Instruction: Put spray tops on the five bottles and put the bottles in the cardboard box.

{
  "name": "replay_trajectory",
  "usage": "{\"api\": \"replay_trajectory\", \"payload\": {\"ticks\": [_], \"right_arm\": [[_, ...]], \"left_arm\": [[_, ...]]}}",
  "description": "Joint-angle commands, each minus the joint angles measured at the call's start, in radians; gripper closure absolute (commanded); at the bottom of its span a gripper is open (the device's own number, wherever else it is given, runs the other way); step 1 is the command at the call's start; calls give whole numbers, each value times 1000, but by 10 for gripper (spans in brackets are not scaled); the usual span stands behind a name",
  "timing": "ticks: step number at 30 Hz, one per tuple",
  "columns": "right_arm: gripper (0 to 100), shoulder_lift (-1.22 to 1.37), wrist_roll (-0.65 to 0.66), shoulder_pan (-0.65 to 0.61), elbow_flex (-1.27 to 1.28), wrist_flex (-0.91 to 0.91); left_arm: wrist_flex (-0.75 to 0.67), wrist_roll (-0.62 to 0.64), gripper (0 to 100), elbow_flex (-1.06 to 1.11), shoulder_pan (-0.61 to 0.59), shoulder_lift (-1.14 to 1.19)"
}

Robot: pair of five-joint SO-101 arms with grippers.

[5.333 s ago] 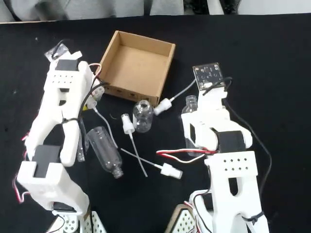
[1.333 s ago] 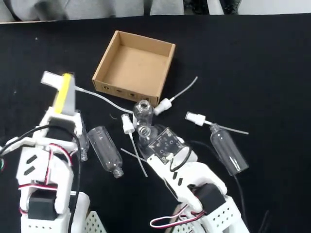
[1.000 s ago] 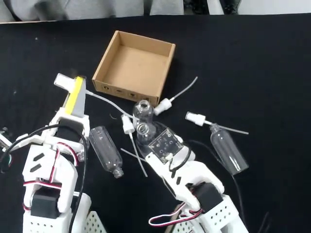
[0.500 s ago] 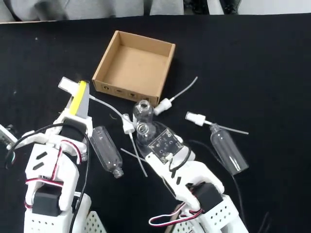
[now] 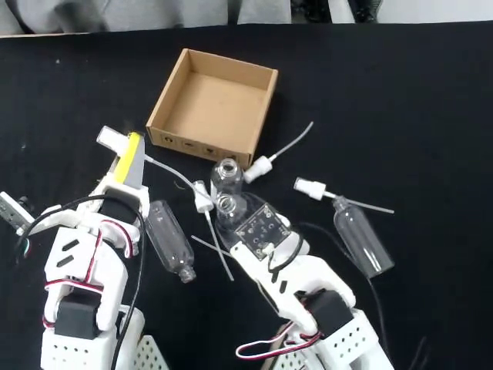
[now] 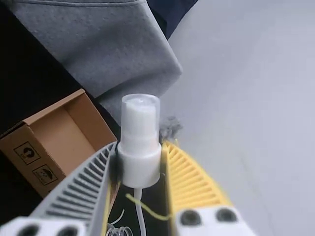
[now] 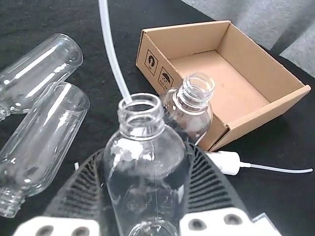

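Held spray top (image 6: 140, 123): white, pinched at its collar by the left gripper (image 6: 140, 150). It is raised over the table off the near-left corner of the cardboard box (image 5: 216, 104), and its thin tube slants down to just beside the held bottle's neck.
Left gripper: narrow, one grey finger and one yellow finger pressed on the spray top's collar.
Held bottle (image 7: 142, 128): clear, upright, mouth uncapped, at mid-table in front of the box.
Right gripper (image 7: 146, 160): clasped around the held bottle's body.
Second upright bottle (image 5: 226, 176): clear, uncapped, just behind the held bottle and near the box's front wall.
Left lying bottle (image 5: 169, 240): on its side beside the left arm.
Right lying bottle (image 5: 360, 235): on its side, well apart from the box.
Loose spray tops: one (image 5: 260, 166) by the box's near-right corner, one (image 5: 202, 199) just beside the held bottle, one (image 5: 310, 187) near the right lying bottle's neck. All have their tubes on the table.
Cardboard box: open-topped, on the black table (image 5: 431, 92).
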Motion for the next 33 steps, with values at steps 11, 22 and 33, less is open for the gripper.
{"api": "replay_trajectory", "payload": {"ticks": [11, 22, 33], "right_arm": [[981, -142, 12, -18, -10, -32], [981, -142, 12, -18, -8, -31], [981, -142, 12, -15, -7, -31]], "left_arm": [[-8, -14, 971, 15, 104, -9], [-107, -80, 971, 111, 148, -9], [-106, -141, 971, 130, 266, -9]]}}
